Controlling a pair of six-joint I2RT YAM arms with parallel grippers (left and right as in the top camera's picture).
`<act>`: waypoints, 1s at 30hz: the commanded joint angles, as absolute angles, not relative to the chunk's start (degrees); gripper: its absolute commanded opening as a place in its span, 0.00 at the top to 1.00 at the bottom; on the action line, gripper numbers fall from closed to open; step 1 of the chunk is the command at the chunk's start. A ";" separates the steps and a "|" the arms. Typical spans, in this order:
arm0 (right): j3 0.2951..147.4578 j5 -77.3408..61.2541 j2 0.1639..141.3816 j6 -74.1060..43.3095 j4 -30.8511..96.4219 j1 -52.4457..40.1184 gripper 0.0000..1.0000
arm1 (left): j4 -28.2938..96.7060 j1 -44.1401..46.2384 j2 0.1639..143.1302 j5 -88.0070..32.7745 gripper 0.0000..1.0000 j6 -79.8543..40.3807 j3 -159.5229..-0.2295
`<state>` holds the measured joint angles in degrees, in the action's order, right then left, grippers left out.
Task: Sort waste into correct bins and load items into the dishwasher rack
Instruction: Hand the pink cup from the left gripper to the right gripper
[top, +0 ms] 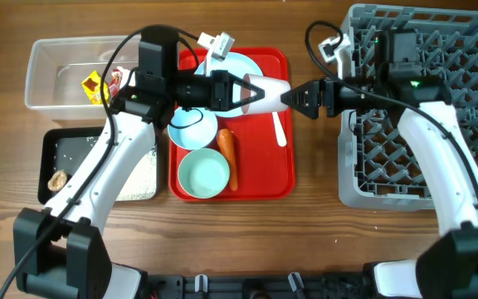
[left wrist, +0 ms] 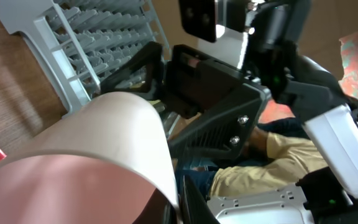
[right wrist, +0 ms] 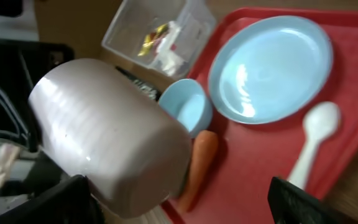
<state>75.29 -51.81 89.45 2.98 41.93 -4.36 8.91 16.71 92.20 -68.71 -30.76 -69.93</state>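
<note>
The pale pink cup hangs on its side above the upper middle of the red serving tray, in the centre of the overhead frame. The left gripper reaches in from the frame's left. It is pinched on the cup's rim, and the open mouth faces back toward its wrist. The right gripper comes in from the frame's right at the same height, its tips right at the cup's closed base. In the right wrist view its fingers are spread wide. The cup fills the left half of that frame and sits closer to the finger at the lower left than to the one at the lower right. I cannot tell whether either finger touches it.

Below the cup on the tray lie the light blue plate at the top and a light blue bowl at the left edge. A second bowl sits lower down. The orange carrot lies just beside the bowls, and the white spoon lies to the right.

The clear tub at upper left holds snack wrappers. The black tray below it carries rice grains and the brown lump. The grey rack fills the right side.
</note>
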 commanded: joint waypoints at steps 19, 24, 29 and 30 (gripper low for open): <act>75.40 -18.83 87.42 -15.46 61.76 3.40 0.00 | 8.78 16.88 91.61 -73.28 0.96 -30.50 -70.67; 75.40 -40.38 87.44 -6.00 60.10 4.47 0.00 | 8.75 16.88 91.61 -73.65 0.96 -30.50 -70.67; 75.29 -64.40 87.81 2.28 52.05 12.01 0.00 | 8.54 16.88 91.61 -74.81 0.96 -30.48 -70.67; 75.29 -66.74 88.12 3.75 51.11 12.80 0.00 | 8.49 16.88 91.61 -74.81 0.96 -30.48 -70.67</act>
